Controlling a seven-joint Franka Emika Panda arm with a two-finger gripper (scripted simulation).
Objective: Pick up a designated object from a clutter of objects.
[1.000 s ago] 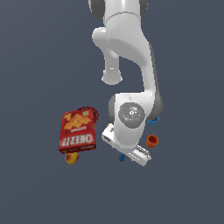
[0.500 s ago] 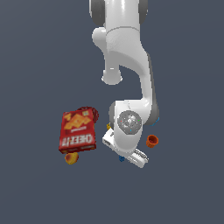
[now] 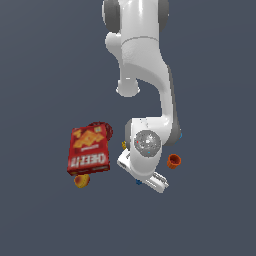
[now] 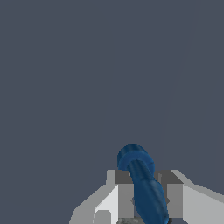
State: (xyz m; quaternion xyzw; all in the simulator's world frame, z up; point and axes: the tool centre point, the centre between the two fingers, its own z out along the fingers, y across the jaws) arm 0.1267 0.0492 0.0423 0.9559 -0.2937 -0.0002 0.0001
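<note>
You are looking at the end effector (image 4: 142,199), low in the wrist frame, clamping the dark-blue piece (image 4: 141,179) along its shaft. It is looking light, rigid and smooth, so you are likely better off gripping mid-shaft, below the knobbly head

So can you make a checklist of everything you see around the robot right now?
Surface: plain dark grey floor, no marks.
Job's thing: dark-blue piece sits between the gripper's fingers in the wrist view; only a blue speck shows under the arm in the exterior view.
Clutter: red Cheez-It box lying flat, dark red thing at its far corner, yellow-red peach-like fruit by its near edge, orange cup on the exterior view's right of the arm, tiny yellow block beside the arm.
Gripper: gripper low, fingers either side of the blue piece; whether it is clamped, cannot tell.
Cables: nothing seen.
Surroundings: nothing seen.
</note>
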